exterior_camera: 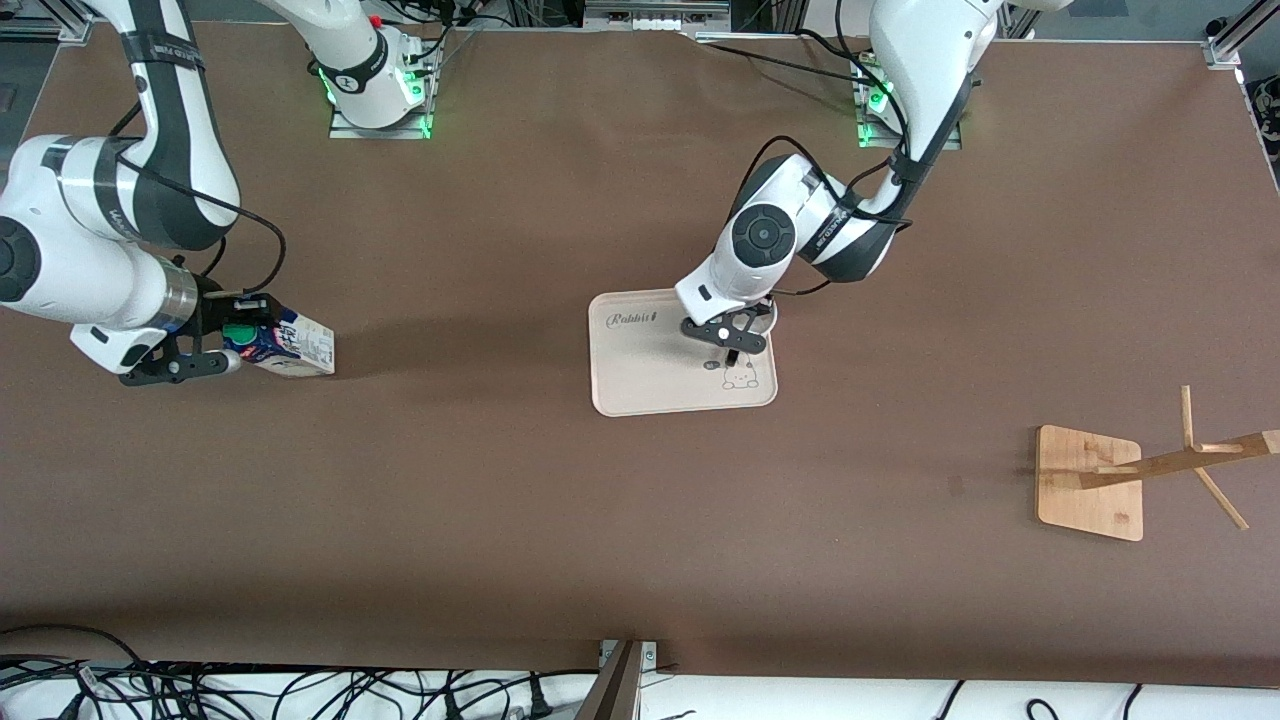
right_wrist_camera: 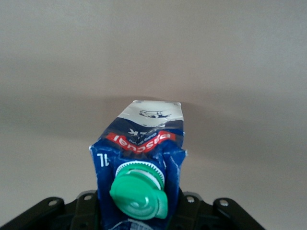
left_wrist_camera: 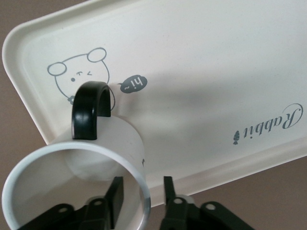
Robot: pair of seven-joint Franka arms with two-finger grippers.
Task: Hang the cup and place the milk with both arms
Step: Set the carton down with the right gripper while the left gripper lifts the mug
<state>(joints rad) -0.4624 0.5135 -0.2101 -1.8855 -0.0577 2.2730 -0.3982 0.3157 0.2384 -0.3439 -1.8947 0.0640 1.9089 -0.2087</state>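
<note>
The table (exterior_camera: 560, 520) carries a tray (exterior_camera: 640, 385) in its middle and a wooden rack (exterior_camera: 1095, 485) toward the left arm's end. The left gripper (left_wrist_camera: 140, 199) is down at the cup (left_wrist_camera: 103, 158) on the tray, its jaws astride the rim, not yet clenched as far as I see. The right gripper (exterior_camera: 205, 340) grasps the milk (exterior_camera: 290, 348) near the right arm's end. Only the left arm is at the grasping step; next I expect a firm close, then a lift.

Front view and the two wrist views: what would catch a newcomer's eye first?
The right gripper is shut on the milk carton with its green cap, at the right arm's end of the table. The left gripper straddles the white cup's wall, one finger inside, over the cream tray with its cartoon bear. A wooden rack stands unused at the left arm's end.
</note>
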